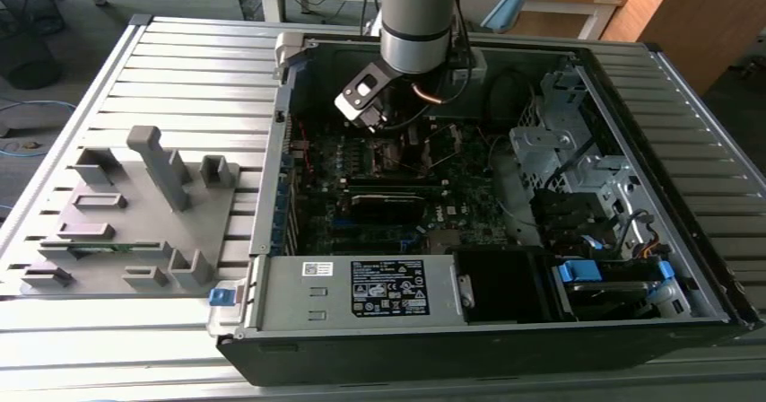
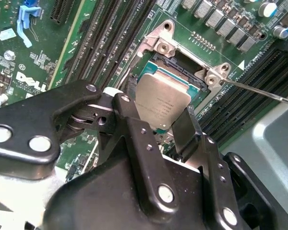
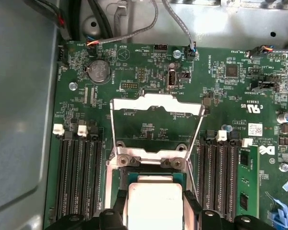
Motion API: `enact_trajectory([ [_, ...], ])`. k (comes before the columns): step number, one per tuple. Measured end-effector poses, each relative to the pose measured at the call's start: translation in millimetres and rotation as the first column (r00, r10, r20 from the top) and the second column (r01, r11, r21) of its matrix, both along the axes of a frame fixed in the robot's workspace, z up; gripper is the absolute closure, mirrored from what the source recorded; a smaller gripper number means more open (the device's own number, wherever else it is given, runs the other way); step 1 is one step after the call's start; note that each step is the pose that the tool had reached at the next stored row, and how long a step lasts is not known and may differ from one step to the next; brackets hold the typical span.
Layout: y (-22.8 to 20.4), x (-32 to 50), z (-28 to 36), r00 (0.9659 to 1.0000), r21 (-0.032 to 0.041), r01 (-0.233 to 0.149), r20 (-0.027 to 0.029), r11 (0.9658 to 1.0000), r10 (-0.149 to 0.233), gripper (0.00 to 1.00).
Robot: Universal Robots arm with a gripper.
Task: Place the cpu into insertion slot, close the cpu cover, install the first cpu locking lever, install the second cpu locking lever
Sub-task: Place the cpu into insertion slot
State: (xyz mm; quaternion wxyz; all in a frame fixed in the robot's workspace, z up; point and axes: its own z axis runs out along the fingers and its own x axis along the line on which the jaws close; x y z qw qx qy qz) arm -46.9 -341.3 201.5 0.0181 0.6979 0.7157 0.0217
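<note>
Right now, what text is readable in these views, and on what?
Nothing I can quote with confidence.
White label on the power supply: print too small to read.
Top of the cpu, held in the gripper: faint markings, too small to read.
Lettering on the motherboard beside connectors: too small to trust.
White logo on the motherboard: a brand mark, left unquoted.
White sticker on the motherboard: unreadable.
</note>
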Motion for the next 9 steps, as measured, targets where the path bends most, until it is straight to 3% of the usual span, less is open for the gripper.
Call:
enact_trajectory([
  [3,-0.1,-0.1,-0.8,0.9996,-0.0003,0.027,-0.0002,0.9996,-0.027,0.46],
  [9,0.0,-0.9,-1.6,0.9996,0.0014,0.028,0.0000,0.9996,-0.028,0.46],
])
